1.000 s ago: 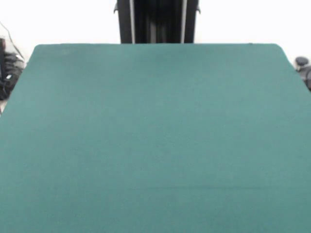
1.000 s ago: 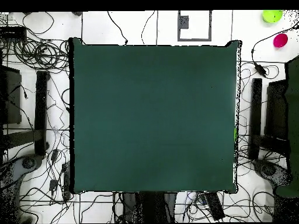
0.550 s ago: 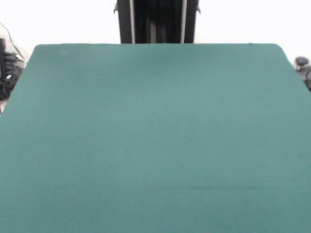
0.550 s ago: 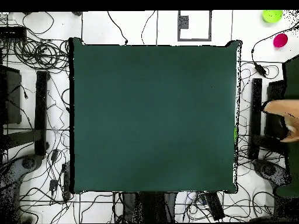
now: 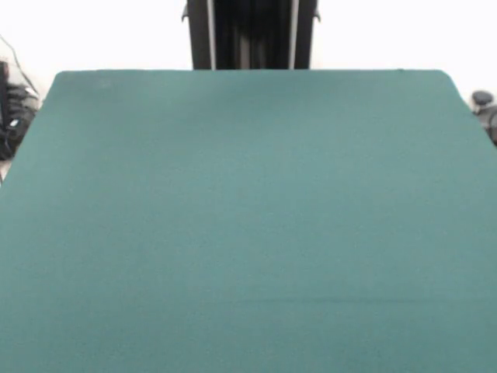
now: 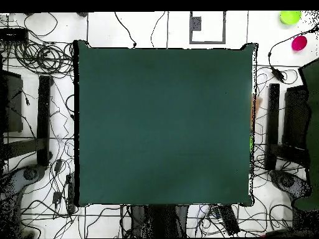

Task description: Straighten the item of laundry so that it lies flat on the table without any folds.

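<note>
Table: a large rectangular table with a plain dark green cloth-like top (image 5: 248, 217) fills the front view and sits square in the overhead view (image 6: 163, 124); nothing lies on it in either.
Towel: the item of laundry is not on the table and appears in neither view; where it is cannot be told.
Pedestal: a black upright column with pale strips (image 5: 250, 35) stands behind the table's far edge; in the overhead view only dark shapes at the bottom edge (image 6: 159, 221) mark it.
Arm and gripper: neither shows in either view, so whether the fingers are open, closed or holding anything cannot be told.
Floor: tangled black cables on a white floor (image 6: 37, 56) ring the table, with dark stands at both sides, a magenta disc (image 6: 299, 43) and a lime-green disc (image 6: 290, 17) at one corner.
Handling, as a judgement: a small towel would likely be light, soft and limp, sagging when lifted and dragging a little on the cloth top; a corner or short hem would be the likely place to pinch, pulling outward to spread it.
Hidden: the table's near edge is cut off in the front view; folds, lie and placing of the towel are unknown.
</note>
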Motion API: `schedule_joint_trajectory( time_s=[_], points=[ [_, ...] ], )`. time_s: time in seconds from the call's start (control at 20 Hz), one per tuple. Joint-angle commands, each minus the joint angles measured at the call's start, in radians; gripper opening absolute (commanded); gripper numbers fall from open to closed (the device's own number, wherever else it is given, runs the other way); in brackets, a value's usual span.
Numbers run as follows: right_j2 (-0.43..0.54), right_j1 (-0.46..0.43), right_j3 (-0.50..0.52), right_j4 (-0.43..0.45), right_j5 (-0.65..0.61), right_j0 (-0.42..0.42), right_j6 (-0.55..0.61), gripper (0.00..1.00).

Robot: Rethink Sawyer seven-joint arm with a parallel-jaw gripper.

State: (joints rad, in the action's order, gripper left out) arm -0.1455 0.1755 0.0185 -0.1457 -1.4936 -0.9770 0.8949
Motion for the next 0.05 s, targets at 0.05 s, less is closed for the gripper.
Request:
schedule_joint_trajectory(
  time_s=[0.05],
  points=[
    [-0.122,0.008,0.014,-0.089,-0.069,0.092,-0.249,1.00]
  ],
)
